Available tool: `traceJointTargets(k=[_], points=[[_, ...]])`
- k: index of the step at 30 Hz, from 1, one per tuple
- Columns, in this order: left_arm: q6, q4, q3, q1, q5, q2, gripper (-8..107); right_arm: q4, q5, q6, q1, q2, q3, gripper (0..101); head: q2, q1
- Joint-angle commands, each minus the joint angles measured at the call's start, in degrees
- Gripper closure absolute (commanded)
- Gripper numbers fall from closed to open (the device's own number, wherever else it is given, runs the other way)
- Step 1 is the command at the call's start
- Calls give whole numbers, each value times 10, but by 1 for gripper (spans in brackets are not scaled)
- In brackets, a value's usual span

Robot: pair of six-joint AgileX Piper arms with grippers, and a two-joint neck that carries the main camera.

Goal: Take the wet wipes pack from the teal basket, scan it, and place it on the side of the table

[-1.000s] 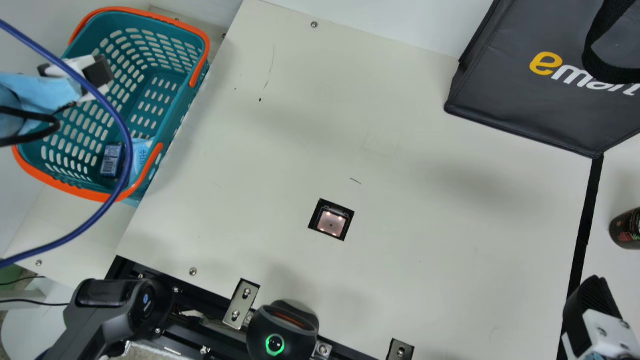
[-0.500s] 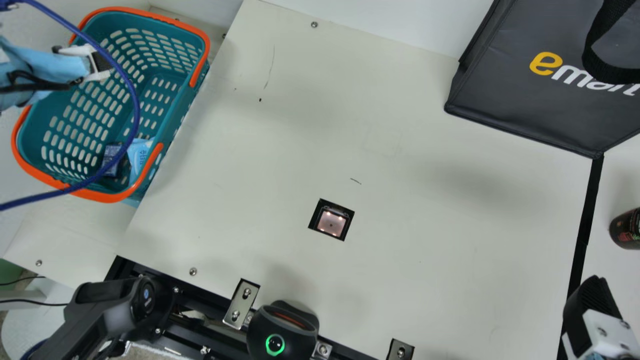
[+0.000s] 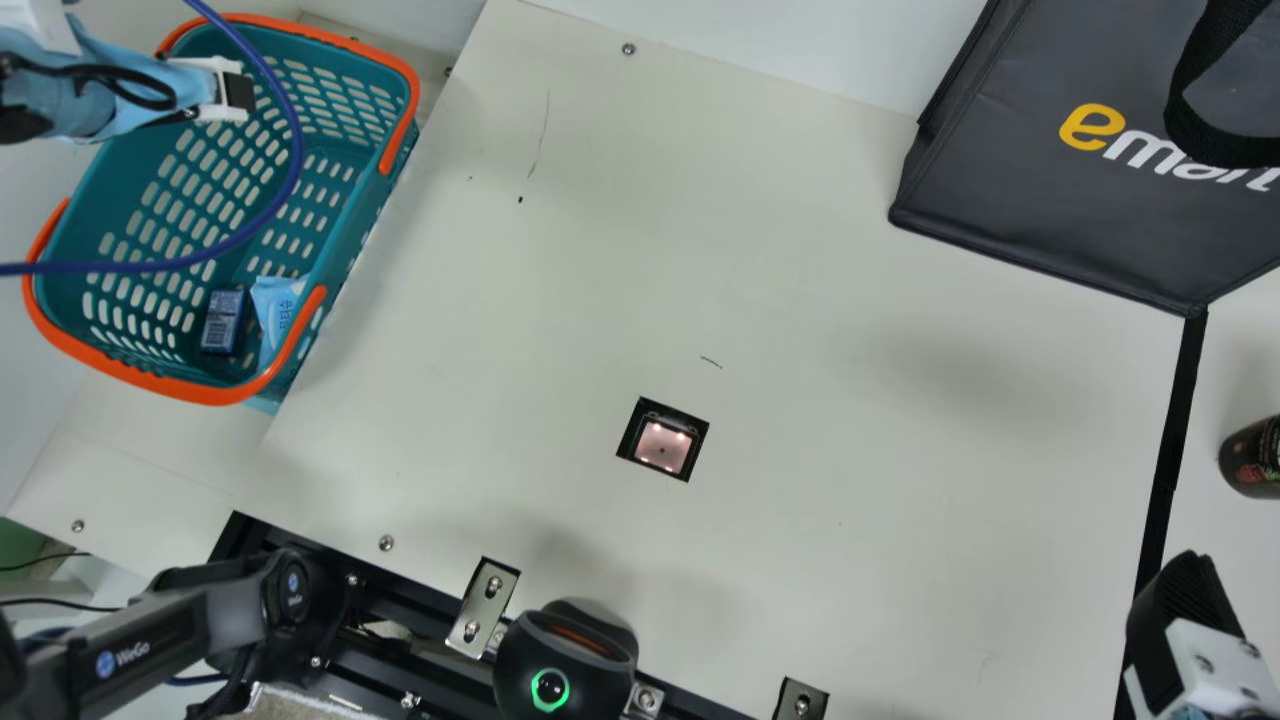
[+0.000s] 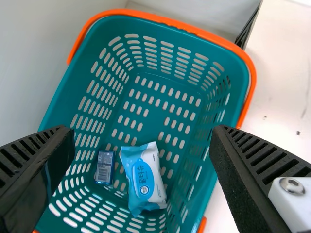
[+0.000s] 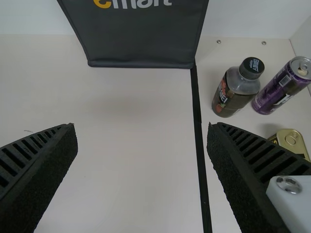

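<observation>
My left gripper (image 3: 238,92) is over the far left part of the teal basket (image 3: 215,393) in the main view. The wet wipes pack (image 3: 275,308), light blue and white, lies in the basket's near end, beside its right wall. From the left wrist, the left gripper (image 4: 144,165) stands wide open above the basket (image 4: 233,68), and the wipes pack (image 4: 145,179) lies below between its fingers, untouched. My right gripper (image 3: 1185,600) is at the table's right edge; in the right wrist view the gripper (image 5: 142,167) is open and holds nothing. The scanner window (image 3: 663,446) is set into the table.
A small dark blue box (image 4: 104,167) lies beside the pack. A black bag (image 3: 1050,170) stands at the far right. Right of the black strip are a bottle (image 5: 236,87), a purple can (image 5: 283,86) and a gold tin (image 5: 290,141). A black device (image 3: 565,660) stands at the near edge.
My left arm has moved toward the far end of the basket, and its blue cable has swung with it, uncovering the small box and the pack. The right arm has kept still.
</observation>
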Motion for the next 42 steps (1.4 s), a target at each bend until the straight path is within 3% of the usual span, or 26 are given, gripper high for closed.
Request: traceJointTargets(k=[1, 18, 42], points=[[8, -2, -12, 1, 1, 34, 9, 0, 0, 0, 0, 0, 0, 6, 2, -17], [148, -30, -82, 25, 9, 176, 9, 0, 0, 0, 0, 0, 0, 6, 2, -17], [229, -31, 19, 54, -95, 243, 9, 0, 0, 0, 0, 0, 0, 6, 2, -17]])
